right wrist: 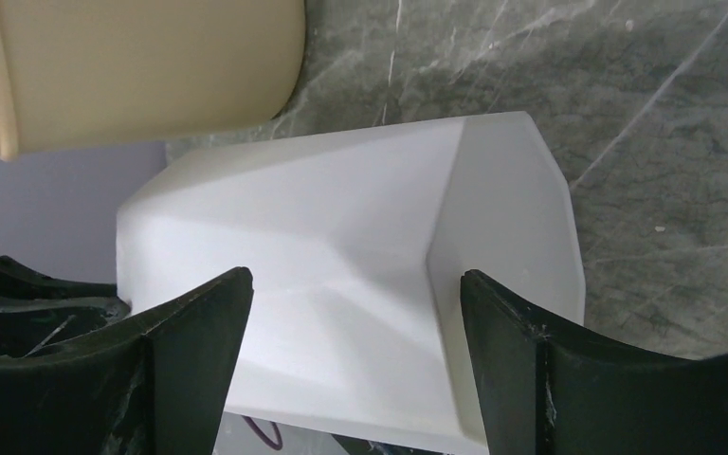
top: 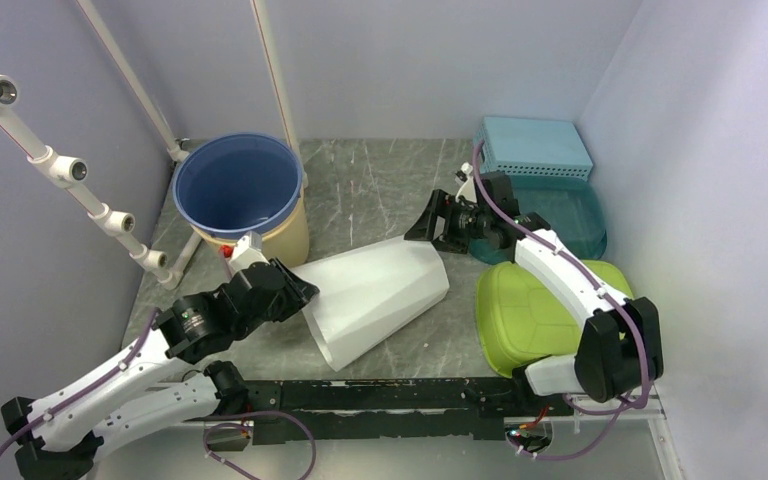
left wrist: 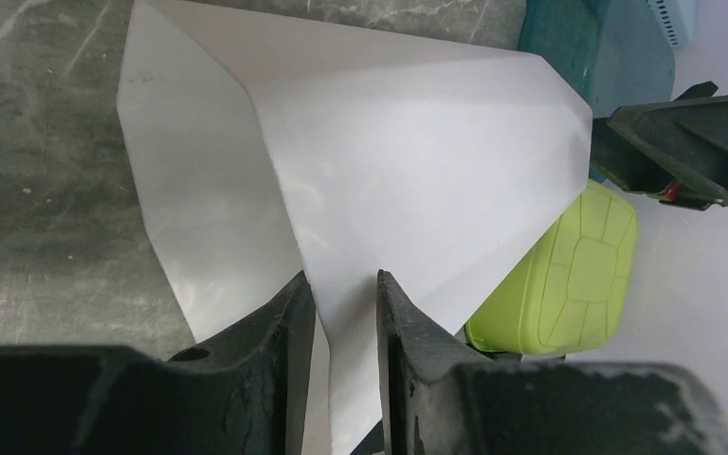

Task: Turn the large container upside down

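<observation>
- In the middle of the desk [top: 380,190], the large container [top: 375,295] lies on its side, with its wide mouth toward the near-left and its narrow base toward the far-right.
- The left jaws are partly open around the thin wall at its mouth rim.
- The right jaws stand released, spread wide at the base end.
- A blue bucket [top: 238,185] stands near the far-left corner, and a green tub [top: 535,310] lies by the right edge.
</observation>
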Motion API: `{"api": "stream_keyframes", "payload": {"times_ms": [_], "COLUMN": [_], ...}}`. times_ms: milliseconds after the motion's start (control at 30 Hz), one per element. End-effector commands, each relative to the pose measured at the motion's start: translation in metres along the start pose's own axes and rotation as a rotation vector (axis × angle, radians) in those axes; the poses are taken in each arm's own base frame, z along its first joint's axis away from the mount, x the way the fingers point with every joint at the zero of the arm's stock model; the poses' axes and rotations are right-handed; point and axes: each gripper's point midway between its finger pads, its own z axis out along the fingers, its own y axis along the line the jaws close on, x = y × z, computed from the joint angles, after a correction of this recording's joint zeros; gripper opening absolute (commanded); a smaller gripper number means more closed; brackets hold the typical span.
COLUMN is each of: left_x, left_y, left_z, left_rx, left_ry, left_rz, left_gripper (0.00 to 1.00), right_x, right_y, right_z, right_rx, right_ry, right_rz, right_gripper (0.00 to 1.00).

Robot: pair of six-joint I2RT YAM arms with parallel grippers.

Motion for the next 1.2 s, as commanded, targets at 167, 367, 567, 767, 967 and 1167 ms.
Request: {"api": "stream_keyframes", "payload": {"times_ms": [167, 367, 567, 767, 967, 1167], "left_x": [0.032, 0.039, 0.047, 0.058, 0.068, 0.075], "left_y": [0.000, -0.008, -0.018, -0.032, -0.044, -0.051], "left_z": [0.011, 0.015, 0.022, 0.032, 0.040, 0.047], "left_rx": [0.029, 0.079, 0.113, 0.158, 0.193, 0.210], "left_ry": [0.135, 0.156, 0.189, 0.232, 0.268, 0.297], "left_rz": [0.077, 0.074, 0.089, 0.113, 0.140, 0.165], "left_gripper": [0.31, 0.32, 0.33, 0.34, 0.35, 0.35], "right_x": [-0.010, -0.007, -0.007, -0.007, 0.005, 0.016], "right_y": [0.085, 0.098, 0.107, 0.124, 0.135, 0.145], "right_z": [-0.044, -0.060, -0.071, -0.086, -0.085, -0.075], "right_rx": [-0.317, -0.357, -0.374, -0.426, -0.429, -0.408], "right_ry": [-0.073, -0.095, -0.104, -0.108, -0.050, -0.003], "right_rz": [-0.114, -0.138, -0.157, -0.197, -0.338, -0.418], "right_gripper": [0.81, 0.80, 0.79, 0.79, 0.79, 0.79]}}
